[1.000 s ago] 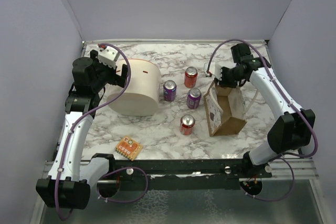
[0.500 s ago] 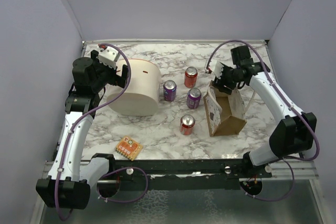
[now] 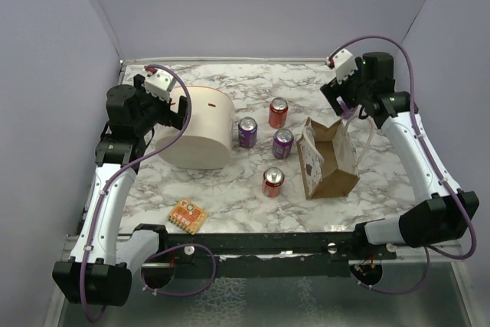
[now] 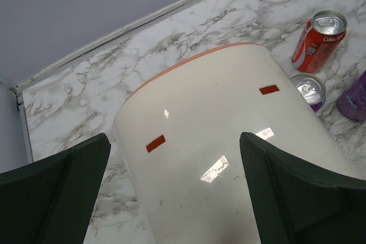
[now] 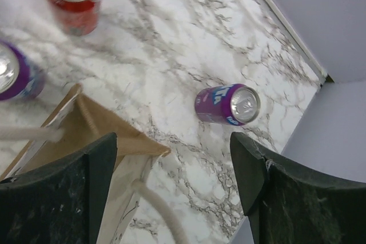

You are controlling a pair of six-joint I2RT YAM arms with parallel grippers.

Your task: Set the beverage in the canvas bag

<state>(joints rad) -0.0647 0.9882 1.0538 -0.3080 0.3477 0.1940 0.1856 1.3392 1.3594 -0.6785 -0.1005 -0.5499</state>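
Right claw [image 3: 339,99] is seen spread wide with nothing gripped, raised over the far right of the counter [image 3: 230,189]. Canvas bag [image 3: 342,180] is stood open-topped just nearer. Purple can [image 5: 227,104] is stood upright on the counter beyond the bag. Left claw [image 4: 174,138] is spread fully and empty, with the cream tub [image 4: 217,158] framed between its fingers.

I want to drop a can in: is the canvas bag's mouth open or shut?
Open. The canvas bag stands upright with its top edges spread apart, and the top view looks straight down onto its brown inside walls.
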